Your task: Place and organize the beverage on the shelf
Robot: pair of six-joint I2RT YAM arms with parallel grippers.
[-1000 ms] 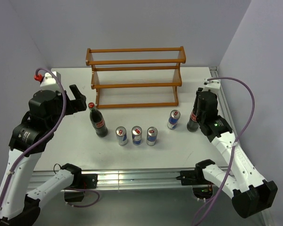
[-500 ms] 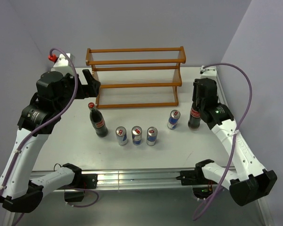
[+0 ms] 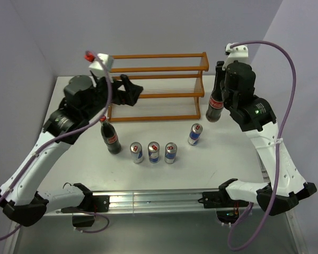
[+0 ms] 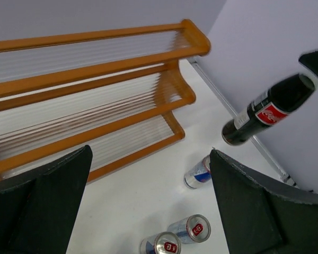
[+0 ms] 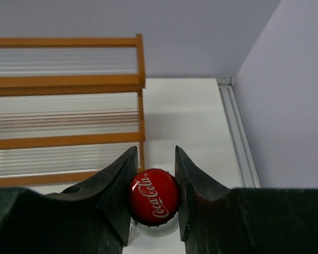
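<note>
**One bottle in the air, five drinks waiting on the tabletop**

Toward the far left corner, the left claw (image 3: pixel 128 87) moves over the left end of the shelf (image 3: pixel 153 96), its fingers spread as wide as they go and holding nothing. It is swinging right, facing along the tiers, toward the bottle in the right claw.

The shelf stands along the far edge of the tabletop (image 3: pixel 79 164), and all three slatted tiers are bare. In front of its left half a cola bottle (image 3: pixel 110 136) stands upright. Just to its right, three cans (image 3: pixel 154 152) stand in a tight row nearer the front edge. A fourth can (image 3: pixel 195 134) stands apart from them, closer to the shelf's right end.

Beyond that can, near the right edge, the right claw (image 5: pixel 155 153) is clamped tight on the neck of the second bottle (image 3: pixel 215 103), just under its red cap (image 5: pixel 154 197). Gripped at the top, the bottle hangs body-down and seems clear of the tabletop, just beside the shelf's right end. That grip should let it go down base-first onto a tier, probably as the first drink placed.
</note>
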